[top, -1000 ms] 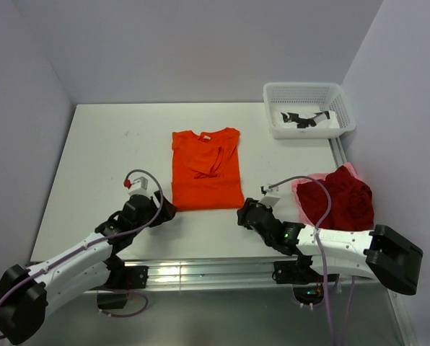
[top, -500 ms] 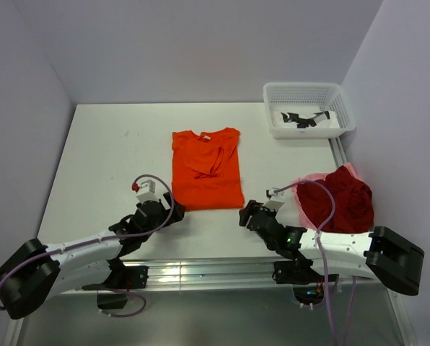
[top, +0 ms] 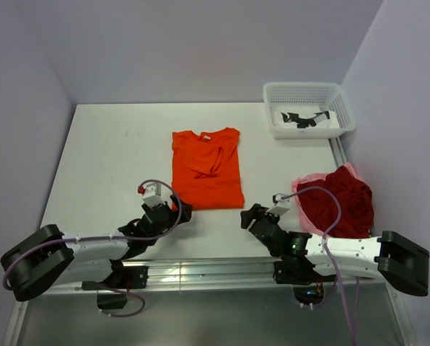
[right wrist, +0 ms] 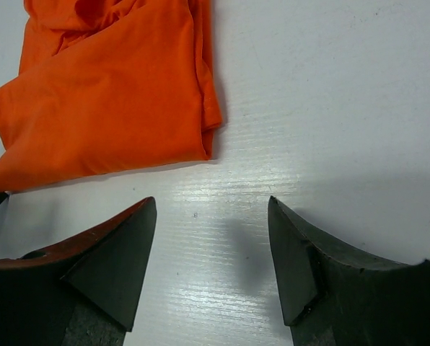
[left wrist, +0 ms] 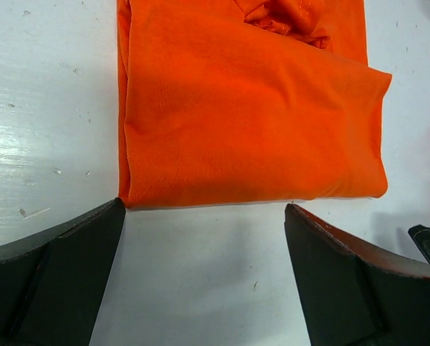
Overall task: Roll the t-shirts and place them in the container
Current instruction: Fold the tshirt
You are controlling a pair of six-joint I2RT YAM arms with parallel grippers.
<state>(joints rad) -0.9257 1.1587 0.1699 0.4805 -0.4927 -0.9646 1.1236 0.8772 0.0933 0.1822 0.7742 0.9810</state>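
Orange cloth, a folded short-sleeved t-shirt (top: 206, 169), lies flat in the middle of the white table (top: 107, 158), collar toward the far edge and hem toward the near edge. A white plastic mesh basket (top: 309, 92) sits at the far right corner with a black-and-white item (top: 305, 117) inside. A crumpled dark red t-shirt (top: 343, 198) is heaped at the right edge on a pale pink t-shirt (top: 305, 182), of which only a strip shows. Nothing lies between the grippers and the orange shirt's hem. The left gripper (left wrist: 204, 204) sits low at the near left corner of the hem with its jaws spread wide, holding nothing; one fingertip is just beside that corner, though contact cannot be told. The right gripper (right wrist: 212, 198) is over bare table just beside the near right corner of the hem, jaws parted and empty. Counted: three shirts, one basket, two grippers.
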